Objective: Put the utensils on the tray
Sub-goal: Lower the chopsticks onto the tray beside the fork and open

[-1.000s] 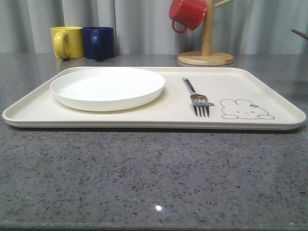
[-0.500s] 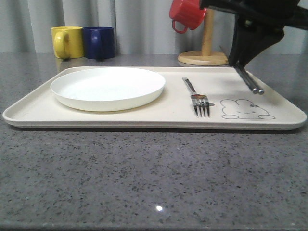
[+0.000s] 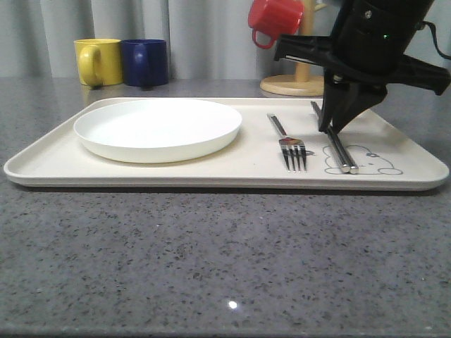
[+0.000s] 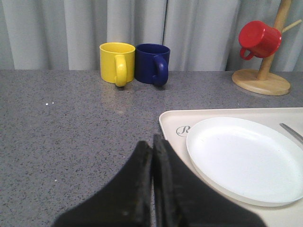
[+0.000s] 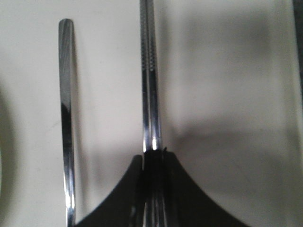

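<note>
A script "R" (rest hidden) shows on the tray [image 4: 176,124] corner.

Chopsticks [image 5: 150,94] partly behind right jaws.

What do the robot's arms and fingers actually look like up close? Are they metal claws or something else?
Not shiny claws: the right gripper is matte black, a bulky dark body tapering to a narrow tip, with a small green light and a thin black cable at its upper edge. The left gripper has two flat, black, wedge-shaped fingers with a dull, slightly rough surface. No markings are readable.
</note>
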You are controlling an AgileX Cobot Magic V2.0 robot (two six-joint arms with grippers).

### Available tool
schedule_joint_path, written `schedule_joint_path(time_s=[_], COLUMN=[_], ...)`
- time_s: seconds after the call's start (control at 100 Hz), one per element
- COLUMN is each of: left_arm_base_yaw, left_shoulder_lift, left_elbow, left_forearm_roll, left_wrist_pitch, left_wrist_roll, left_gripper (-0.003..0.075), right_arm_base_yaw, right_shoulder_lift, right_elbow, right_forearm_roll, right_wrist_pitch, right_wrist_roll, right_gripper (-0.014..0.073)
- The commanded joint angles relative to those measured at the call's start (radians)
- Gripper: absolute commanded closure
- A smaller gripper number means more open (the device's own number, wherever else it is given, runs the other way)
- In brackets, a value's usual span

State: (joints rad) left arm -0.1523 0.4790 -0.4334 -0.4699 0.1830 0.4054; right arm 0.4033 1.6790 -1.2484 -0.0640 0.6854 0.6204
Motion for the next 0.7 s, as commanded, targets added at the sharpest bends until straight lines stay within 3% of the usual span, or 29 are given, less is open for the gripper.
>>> schedule_joint_path(time_s=[0.0, 0.18, 0.47, 0.69], left_arm_base_yaw=[-0.004, -0.004, -0.004, -0.004], left_shoulder_lift=[0.008, 0.008, 0.008, 0.008], left_elbow=[-0.025, -0.025, -0.025, -0.025], left_forearm_roll=[-0.007, -0.007, -0.007, -0.007], left_wrist_pitch=[-0.074, -0.074, -0.074, -0.074], left_wrist_roll=[0.001, 0.001, 0.001, 0.001], left_gripper=[0.0738, 0.0738, 0.0738, 0.0738], right_arm_base_yaw=[0.0, 0.0, 0.0, 0.0], right_shoulder_lift=[-0.036, -0.031, -0.031, -0.056], right_elbow=[-0.031, -0.031, -0.031, -0.031], right_forearm_roll=[-0.002, -0.002, -0.002, -0.007], right_wrist_pitch=[-0.048, -0.048, -0.045, -0.04], right_wrist_roll=[0.001, 0.001, 0.001, -0.001], right_gripper=[0.0636, 0.0578, 0.031, 0.0284])
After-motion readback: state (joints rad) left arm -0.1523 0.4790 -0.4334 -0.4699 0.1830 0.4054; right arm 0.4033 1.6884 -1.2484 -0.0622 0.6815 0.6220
